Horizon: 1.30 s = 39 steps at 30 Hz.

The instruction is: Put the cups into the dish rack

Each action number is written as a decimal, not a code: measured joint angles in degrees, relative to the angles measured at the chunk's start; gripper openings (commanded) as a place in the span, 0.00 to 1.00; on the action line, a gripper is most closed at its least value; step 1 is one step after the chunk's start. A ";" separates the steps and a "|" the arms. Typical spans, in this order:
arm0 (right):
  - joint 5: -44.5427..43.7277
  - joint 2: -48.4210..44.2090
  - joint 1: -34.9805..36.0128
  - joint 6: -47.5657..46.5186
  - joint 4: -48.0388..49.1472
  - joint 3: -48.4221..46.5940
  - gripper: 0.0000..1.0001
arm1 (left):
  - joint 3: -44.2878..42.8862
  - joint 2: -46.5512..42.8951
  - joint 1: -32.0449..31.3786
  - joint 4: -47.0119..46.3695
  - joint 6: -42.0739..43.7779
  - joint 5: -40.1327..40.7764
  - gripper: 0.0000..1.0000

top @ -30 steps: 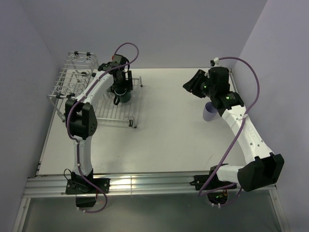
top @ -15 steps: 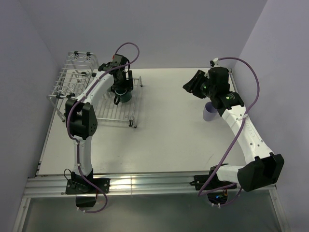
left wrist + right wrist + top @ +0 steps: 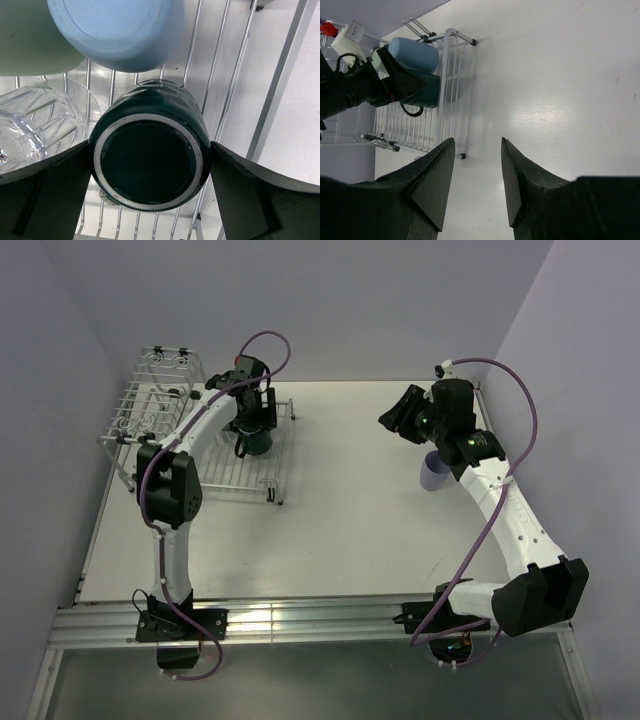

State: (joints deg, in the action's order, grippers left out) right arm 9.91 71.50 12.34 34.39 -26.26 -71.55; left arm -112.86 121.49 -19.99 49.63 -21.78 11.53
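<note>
My left pincer (image 3: 252, 430) is sitting spread around the dark green mug (image 3: 148, 167), right pincer (image 3: 477, 150) gaping empty. Lavender tumbler (image 3: 434, 474) is looking light, slick; I'd pinch its wall.

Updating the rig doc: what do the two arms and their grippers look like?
The left arm and right arm have white links with bulky black joint housings and black bases. A purple cable loops along each. The left gripper and right gripper each have two black wedge-shaped fingers. A small red part sits at the left wrist; green lights glow near the right wrist.
</note>
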 measured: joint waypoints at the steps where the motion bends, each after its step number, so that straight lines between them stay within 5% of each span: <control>1: 0.00 0.00 0.00 0.00 0.00 0.00 0.50 | 0.26 0.00 0.00 -0.09 0.00 0.15 0.99; 39: -1.33 0.00 0.00 -1.09 -0.85 0.00 0.51 | 0.28 -1.53 -0.70 -1.73 0.13 3.21 0.99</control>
State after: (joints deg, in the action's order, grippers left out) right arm 8.58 71.50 12.34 33.30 -27.11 -71.55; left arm -112.57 119.96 -20.69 47.90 -21.65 14.74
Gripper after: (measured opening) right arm 0.509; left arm 0.992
